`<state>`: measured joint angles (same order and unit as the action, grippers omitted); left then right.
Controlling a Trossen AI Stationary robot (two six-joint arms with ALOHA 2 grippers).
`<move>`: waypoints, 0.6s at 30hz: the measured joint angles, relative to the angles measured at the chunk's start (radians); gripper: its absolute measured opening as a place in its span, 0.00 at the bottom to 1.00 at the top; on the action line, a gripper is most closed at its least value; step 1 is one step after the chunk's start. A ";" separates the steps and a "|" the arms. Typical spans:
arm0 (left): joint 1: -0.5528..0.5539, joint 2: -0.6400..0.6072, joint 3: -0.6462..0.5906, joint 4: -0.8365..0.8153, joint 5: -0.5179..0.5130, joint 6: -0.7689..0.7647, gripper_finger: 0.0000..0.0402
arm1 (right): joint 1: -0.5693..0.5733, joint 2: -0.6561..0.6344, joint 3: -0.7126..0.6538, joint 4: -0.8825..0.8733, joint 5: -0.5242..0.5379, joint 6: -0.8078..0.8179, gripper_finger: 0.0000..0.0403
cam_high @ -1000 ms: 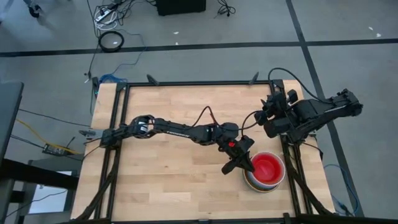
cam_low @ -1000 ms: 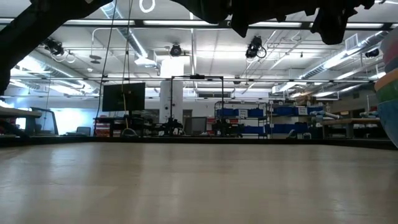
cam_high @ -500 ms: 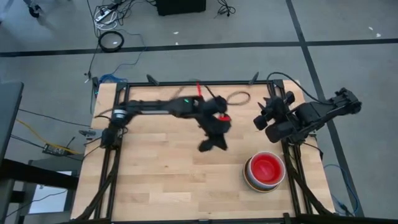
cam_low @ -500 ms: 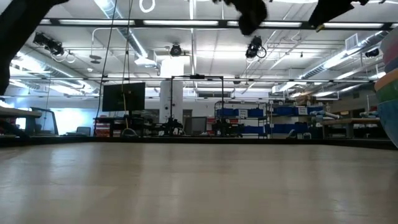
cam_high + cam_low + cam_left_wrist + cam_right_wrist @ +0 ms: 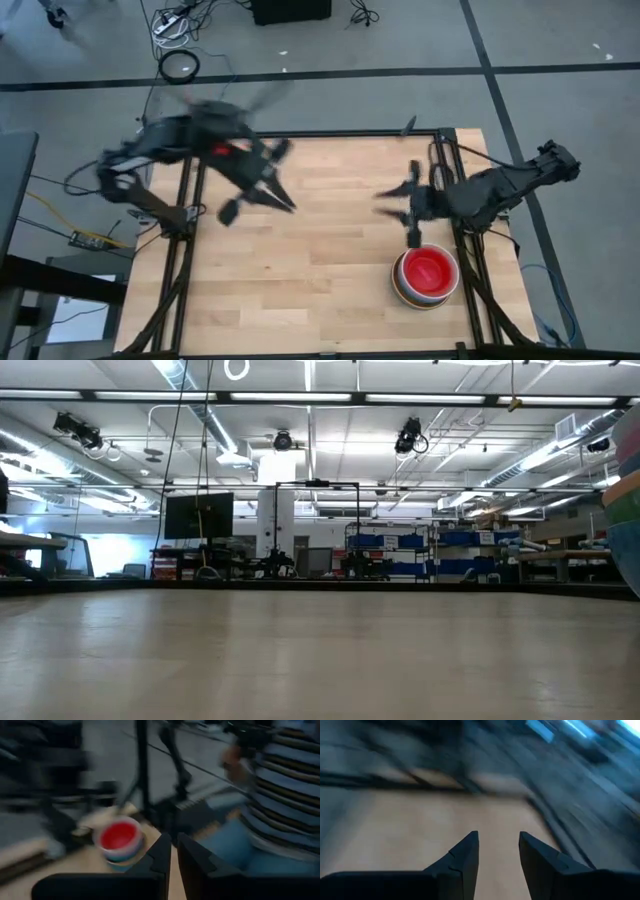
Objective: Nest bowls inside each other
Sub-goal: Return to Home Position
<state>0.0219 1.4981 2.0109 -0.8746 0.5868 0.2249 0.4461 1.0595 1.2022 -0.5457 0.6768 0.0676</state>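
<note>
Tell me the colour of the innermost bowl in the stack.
Red. The innermost bowl shows best in the high view, which looks straight down into it.

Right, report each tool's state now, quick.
Left tool: nearly closed, holding nothing.
Right tool: open, holding nothing.

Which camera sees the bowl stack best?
The high view: the bowl stack, red on top, shows whole from above. The left wrist view shows it at a slant; the low view only a sliver; the right wrist view none.
</note>
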 joint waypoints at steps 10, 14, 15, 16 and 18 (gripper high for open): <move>-0.014 -0.434 -0.336 0.263 -0.337 -0.118 0.10 | -0.318 -0.018 0.027 0.425 -0.912 -0.240 0.32; -0.014 -0.608 -0.589 0.394 -0.430 -0.147 0.10 | -0.486 -0.014 0.041 0.414 -1.100 -0.222 0.32; -0.014 -0.648 -0.648 0.427 -0.462 -0.151 0.10 | -0.524 -0.017 0.041 0.408 -1.128 -0.220 0.32; -0.013 -0.685 -0.706 0.457 -0.489 -0.154 0.10 | -0.561 -0.020 0.041 0.396 -1.159 -0.216 0.32; -0.014 -0.757 -0.804 0.498 -0.518 -0.154 0.10 | -0.636 -0.037 0.041 0.358 -1.213 -0.209 0.32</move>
<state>0.0082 0.7410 1.2064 -0.3768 0.0691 0.0712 -0.1902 1.0222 1.2434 -0.1872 -0.5362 -0.1417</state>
